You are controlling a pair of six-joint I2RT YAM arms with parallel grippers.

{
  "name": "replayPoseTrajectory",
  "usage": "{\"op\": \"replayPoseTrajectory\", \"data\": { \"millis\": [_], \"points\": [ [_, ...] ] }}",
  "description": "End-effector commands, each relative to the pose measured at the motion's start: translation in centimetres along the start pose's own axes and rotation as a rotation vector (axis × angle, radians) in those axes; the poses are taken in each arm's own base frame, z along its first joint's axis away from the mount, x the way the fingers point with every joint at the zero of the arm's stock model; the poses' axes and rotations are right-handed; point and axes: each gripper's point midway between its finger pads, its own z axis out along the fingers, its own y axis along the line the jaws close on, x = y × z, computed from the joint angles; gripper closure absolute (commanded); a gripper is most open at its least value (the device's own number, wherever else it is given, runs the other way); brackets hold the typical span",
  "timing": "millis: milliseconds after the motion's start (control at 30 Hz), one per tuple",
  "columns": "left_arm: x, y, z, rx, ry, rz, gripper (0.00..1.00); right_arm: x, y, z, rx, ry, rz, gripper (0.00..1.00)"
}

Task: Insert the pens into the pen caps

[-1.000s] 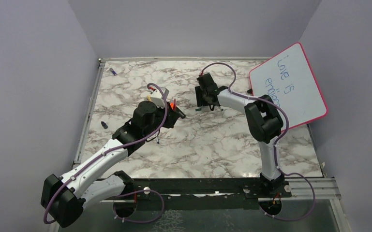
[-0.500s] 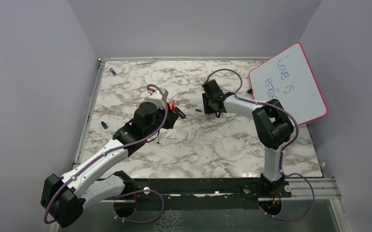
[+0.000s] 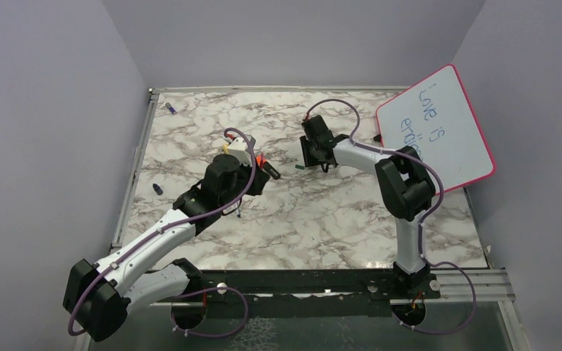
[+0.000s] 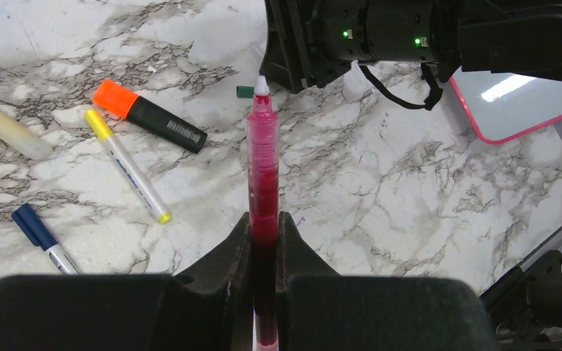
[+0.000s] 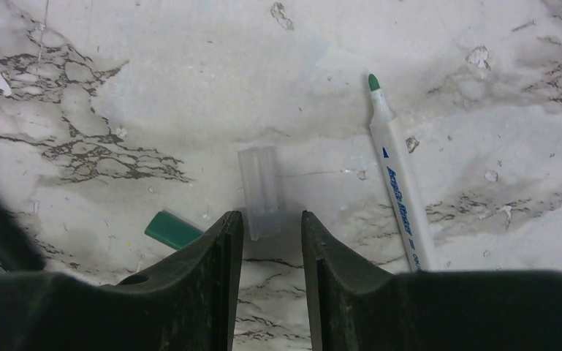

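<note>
My left gripper [image 4: 264,219] is shut on a dark red pen [image 4: 263,161], whose white tip points toward the right arm. In the top view that gripper [image 3: 254,165] hovers mid-table. My right gripper [image 5: 272,219] stands open low over the marble. A clear pen cap [image 5: 259,190] lies flat with its near end between the fingertips, touching neither. A green pen cap [image 5: 172,229] lies just left of the left finger. A white pen with a green tip [image 5: 400,190] lies to the right. From above, the right gripper [image 3: 313,155] is beside the green pen cap [image 3: 299,167].
A black highlighter with an orange end [image 4: 146,115], a yellow-ended pen [image 4: 128,164], a blue-ended pen [image 4: 44,238] and a pale yellow pen [image 4: 4,128] lie left of the red pen. The pink-framed whiteboard [image 3: 438,131] leans at the right. Small blue pieces [image 3: 169,108] [image 3: 158,189] lie near the left edge.
The right gripper shifted right and toward the arms, then back toward the far side, and its jaws narrowed. The left arm holds the red pen almost still.
</note>
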Motion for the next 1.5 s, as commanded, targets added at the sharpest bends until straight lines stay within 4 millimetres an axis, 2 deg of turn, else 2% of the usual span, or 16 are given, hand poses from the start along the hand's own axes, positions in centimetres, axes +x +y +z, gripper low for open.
{"op": "replayPoseTrajectory", "data": {
  "millis": [0, 300, 433, 500, 600, 767, 833, 933, 1033, 1200, 1300, 1467],
  "points": [
    [-0.2, 0.6, 0.1, -0.028, -0.013, 0.004, 1.00, 1.1, 0.3, 1.7, -0.006, 0.044, -0.058, 0.63],
    [0.0, 0.5, 0.3, -0.023, -0.006, 0.006, 1.00, 3.1, -0.7, 2.2, 0.040, 0.122, -0.091, 0.81],
    [0.1, 0.4, 0.2, -0.017, -0.004, 0.005, 1.00, 3.5, -0.8, 0.8, 0.045, 0.129, -0.068, 0.85],
    [0.1, 0.4, 0.0, -0.014, -0.006, 0.004, 1.00, 4.4, -0.7, -0.3, 0.036, 0.137, -0.056, 0.85],
    [0.0, 0.3, -0.1, -0.007, -0.010, 0.001, 1.00, 6.6, 0.0, -2.2, 0.015, 0.161, -0.044, 0.85],
    [-0.1, 0.1, -0.1, 0.006, -0.016, -0.003, 1.00, 12.1, 1.7, -4.9, -0.028, 0.254, 0.013, 0.86],
    [-0.1, 0.0, -0.2, 0.007, -0.016, -0.003, 1.00, 14.6, 1.8, -5.8, -0.020, 0.289, 0.037, 0.85],
    [0.0, 0.1, -0.2, 0.007, -0.016, -0.003, 1.00, 16.2, 2.0, -7.1, -0.025, 0.302, 0.083, 0.84],
    [0.2, 0.1, -0.3, 0.006, -0.013, -0.004, 1.00, 16.7, 2.1, -7.6, -0.036, 0.296, 0.102, 0.80],
    [0.1, 0.1, -0.1, 0.006, -0.011, -0.003, 1.00, 16.0, 1.7, -6.7, 0.008, 0.298, 0.069, 0.73],
    [0.2, 0.2, -0.1, 0.000, -0.008, 0.000, 1.00, 15.3, 1.4, -6.1, 0.047, 0.289, 0.050, 0.72],
    [0.3, 0.3, 0.0, -0.004, -0.006, 0.001, 1.00, 15.2, 0.4, -5.7, 0.114, 0.291, 0.030, 0.71]
  ]
}}
